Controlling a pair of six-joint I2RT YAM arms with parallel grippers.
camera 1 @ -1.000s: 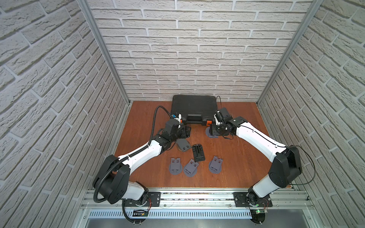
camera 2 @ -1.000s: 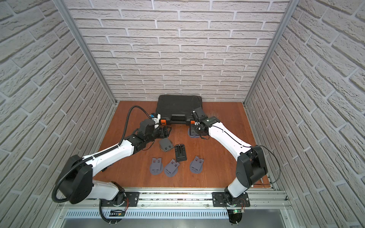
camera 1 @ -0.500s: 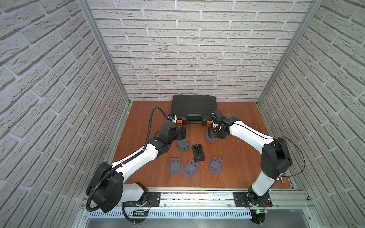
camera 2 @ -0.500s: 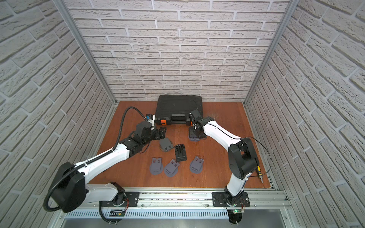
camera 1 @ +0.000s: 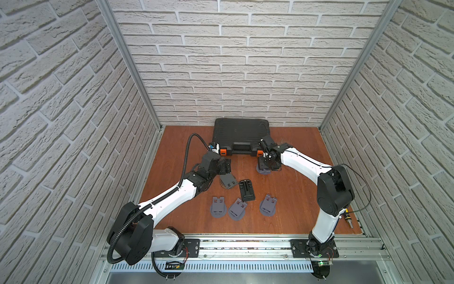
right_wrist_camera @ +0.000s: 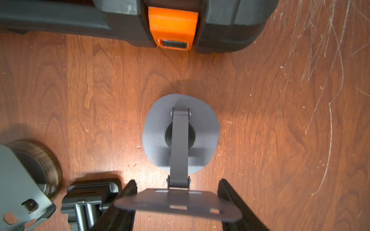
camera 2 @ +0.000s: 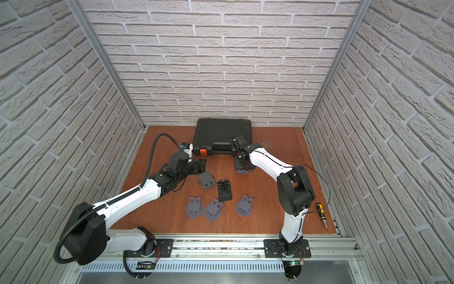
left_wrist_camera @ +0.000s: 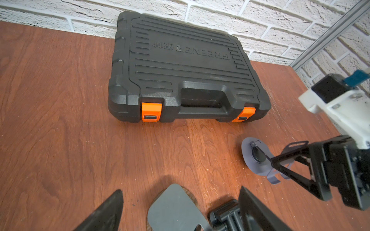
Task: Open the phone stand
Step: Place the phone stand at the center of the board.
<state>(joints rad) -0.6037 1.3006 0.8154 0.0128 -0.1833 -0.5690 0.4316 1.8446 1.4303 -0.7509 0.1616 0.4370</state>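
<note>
Right wrist view: phone stand (right_wrist_camera: 156, 140) sits mid-frame on the counter (right_wrist_camera: 80, 90), its strut (right_wrist_camera: 180, 144) running down-frame to the plate (right_wrist_camera: 176, 204) grasped by the right jaws; left jaws gape released, out of frame.

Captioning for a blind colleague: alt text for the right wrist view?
An unfolded grey phone stand sits on the table, its cradle plate between the jaws of the right gripper. A black tool case with an orange latch lies beyond.

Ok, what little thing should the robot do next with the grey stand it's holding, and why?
Probably the right gripper should let go and lift away. It grips the plate of the phone stand, whose arm already stands raised off its base, so it looks open.
</note>
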